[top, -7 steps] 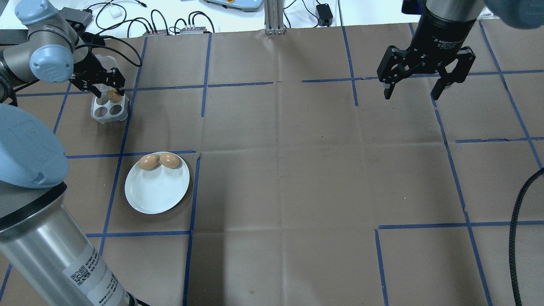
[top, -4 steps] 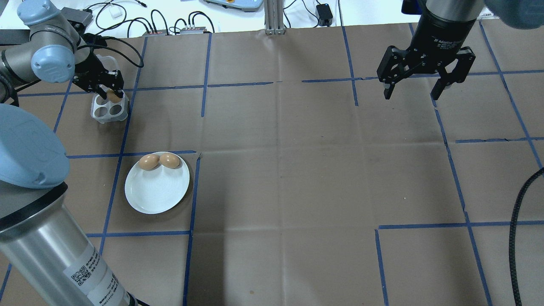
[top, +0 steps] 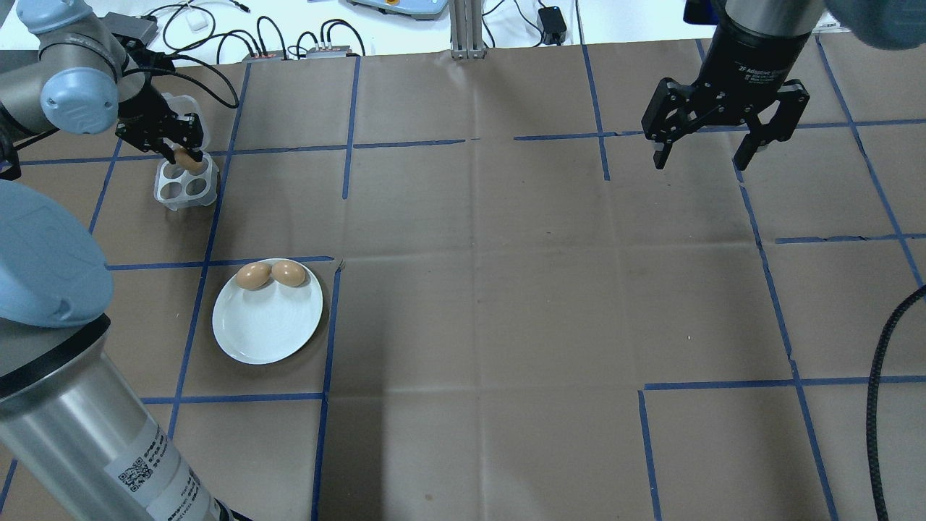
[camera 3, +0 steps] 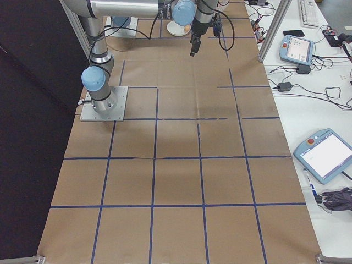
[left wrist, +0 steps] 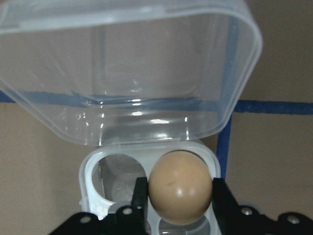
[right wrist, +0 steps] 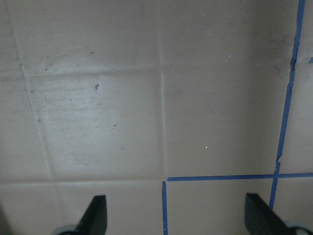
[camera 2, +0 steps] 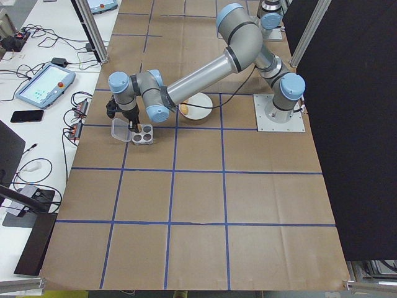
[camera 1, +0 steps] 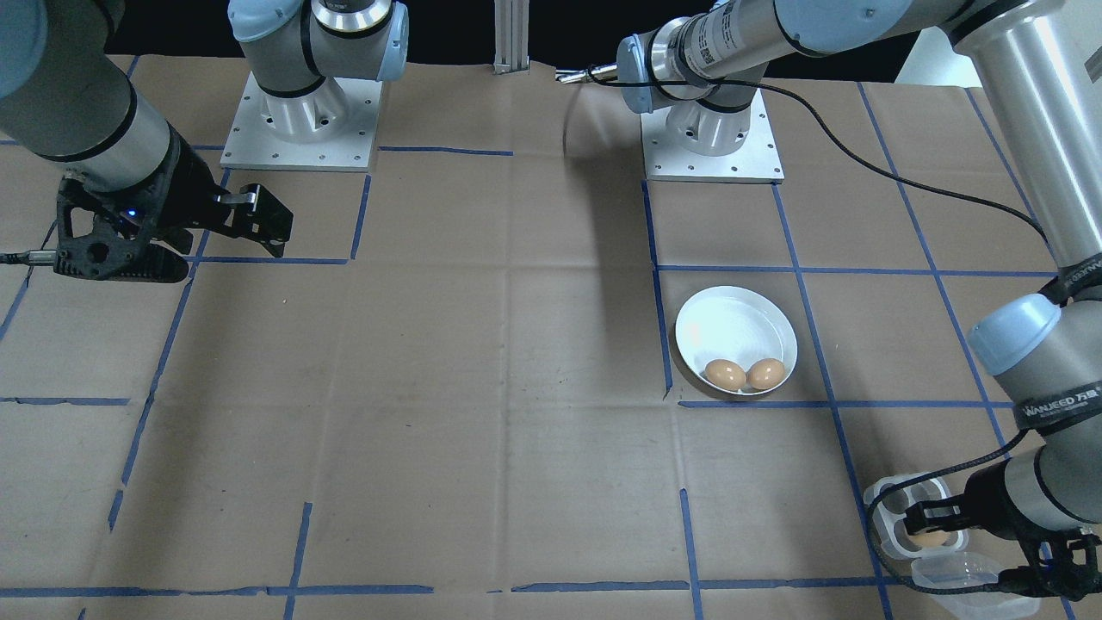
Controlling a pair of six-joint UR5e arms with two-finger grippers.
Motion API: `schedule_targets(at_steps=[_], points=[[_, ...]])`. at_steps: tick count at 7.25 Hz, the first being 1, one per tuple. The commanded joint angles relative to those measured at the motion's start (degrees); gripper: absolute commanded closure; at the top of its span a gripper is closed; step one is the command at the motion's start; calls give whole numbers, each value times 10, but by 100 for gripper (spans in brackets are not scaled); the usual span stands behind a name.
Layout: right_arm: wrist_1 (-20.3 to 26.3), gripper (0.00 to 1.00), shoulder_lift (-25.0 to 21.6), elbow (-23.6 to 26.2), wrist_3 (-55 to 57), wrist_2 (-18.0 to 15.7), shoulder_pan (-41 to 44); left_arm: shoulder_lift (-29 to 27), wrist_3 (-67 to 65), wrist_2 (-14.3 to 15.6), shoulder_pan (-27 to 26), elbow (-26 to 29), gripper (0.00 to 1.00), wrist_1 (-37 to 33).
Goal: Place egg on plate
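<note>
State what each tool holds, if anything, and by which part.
The left tool grips the brown egg by its two opposite sides, over the clear plastic egg tray. The right tool is open and holds nothing.

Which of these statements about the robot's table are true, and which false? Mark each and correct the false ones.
1. Two eggs lie on the plate. True.
2. The left gripper is closed on an egg at the egg tray. True.
3. The right gripper holds an egg. False: it is open and empty, above bare table.
4. The tray's lid is shut. False: it is folded open behind the tray.
5. The eggs on the plate sit apart, at opposite rims. False: they lie side by side.
</note>
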Motion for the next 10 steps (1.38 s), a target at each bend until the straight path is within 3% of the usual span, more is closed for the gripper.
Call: schedule_targets(at_steps=[1, 2, 3, 6, 7, 10], points=[[0, 0, 0, 0, 0, 0, 0, 71, -1, 3, -2, -13, 78, -79], [0, 0, 0, 0, 0, 0, 0, 115, -10, 1, -6, -43, 80, -110], [0, 0, 0, 0, 0, 0, 0, 163, -30, -2, -7, -113, 81, -112], [0, 0, 0, 0, 0, 0, 0, 295, -108, -1, -59, -313, 81, -46], [0, 0, 0, 0, 0, 0, 0, 299, -131, -1, -82, -358, 81, 6], [0, 0, 0, 0, 0, 0, 0, 284, -127, 4, -86, -474, 81, 165]])
